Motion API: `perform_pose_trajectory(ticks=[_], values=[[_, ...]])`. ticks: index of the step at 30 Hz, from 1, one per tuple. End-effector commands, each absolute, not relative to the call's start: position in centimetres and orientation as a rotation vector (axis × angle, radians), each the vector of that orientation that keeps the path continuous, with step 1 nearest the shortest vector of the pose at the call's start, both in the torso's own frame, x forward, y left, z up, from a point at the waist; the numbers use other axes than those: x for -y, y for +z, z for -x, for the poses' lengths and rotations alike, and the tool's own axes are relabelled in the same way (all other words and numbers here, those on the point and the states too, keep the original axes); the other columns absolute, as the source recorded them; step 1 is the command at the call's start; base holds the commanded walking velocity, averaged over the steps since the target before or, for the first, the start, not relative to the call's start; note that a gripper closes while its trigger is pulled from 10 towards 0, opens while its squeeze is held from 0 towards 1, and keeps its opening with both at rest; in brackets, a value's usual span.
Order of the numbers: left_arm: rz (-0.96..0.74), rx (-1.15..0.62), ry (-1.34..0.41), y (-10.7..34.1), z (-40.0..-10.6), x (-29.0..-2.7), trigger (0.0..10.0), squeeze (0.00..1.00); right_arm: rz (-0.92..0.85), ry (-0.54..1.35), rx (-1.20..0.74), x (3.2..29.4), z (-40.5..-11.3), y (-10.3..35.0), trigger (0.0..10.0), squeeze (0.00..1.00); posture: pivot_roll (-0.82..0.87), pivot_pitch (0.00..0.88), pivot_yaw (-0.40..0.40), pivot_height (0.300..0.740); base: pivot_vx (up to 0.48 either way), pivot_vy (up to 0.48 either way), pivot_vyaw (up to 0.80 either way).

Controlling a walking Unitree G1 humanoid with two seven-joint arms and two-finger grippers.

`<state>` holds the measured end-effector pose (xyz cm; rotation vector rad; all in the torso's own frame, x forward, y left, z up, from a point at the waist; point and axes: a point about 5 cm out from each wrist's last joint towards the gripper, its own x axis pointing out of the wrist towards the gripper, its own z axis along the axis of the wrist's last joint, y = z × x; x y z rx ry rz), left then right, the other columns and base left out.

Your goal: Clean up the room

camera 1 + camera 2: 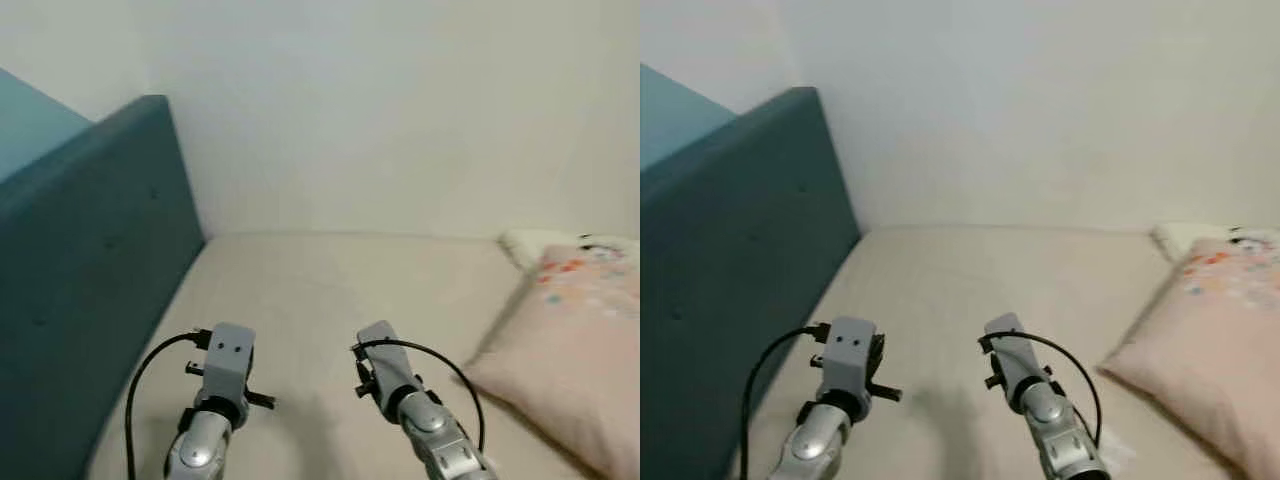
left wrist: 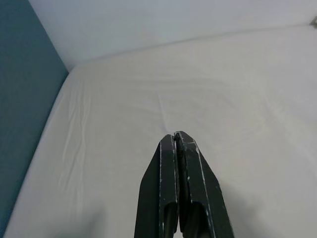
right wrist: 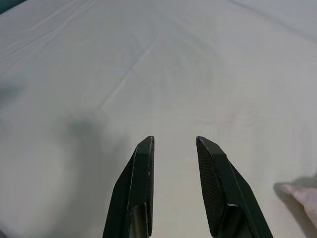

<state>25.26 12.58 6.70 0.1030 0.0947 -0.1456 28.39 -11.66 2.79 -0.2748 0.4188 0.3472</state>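
Silver arms reach forward over a bed (image 1: 330,290) covered in a cream sheet. Nearest, the left tool (image 2: 177,136) has its black fingers pressed together above the bare sheet, while the right tool (image 3: 173,141) holds its fingers spread with nothing between them. Further right lies a pale pink pillow (image 1: 575,350) with a small floral print. A teal headboard (image 1: 90,270) stands along the left, a white wall (image 1: 400,110) beyond.
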Motion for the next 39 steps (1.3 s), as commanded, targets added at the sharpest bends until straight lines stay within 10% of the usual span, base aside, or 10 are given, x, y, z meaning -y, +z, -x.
perform_pose_trajectory(ticks=[1,39], values=[[-0.115,-0.117,-0.141,6.4,-25.17,-12.75,10.0,0.0,0.278,0.344,-0.429,11.8,-28.29,2.68,10.0,0.0,-0.03,0.0,-0.016,0.74,0.0,-0.341,0.0],[-0.199,-0.142,-0.137,5.95,-25.77,-12.93,10.0,0.0,0.231,0.267,-0.432,12.43,-28.65,2.84,10.0,0.0,-0.03,0.0,-0.004,0.736,0.0,0.087,0.0]])
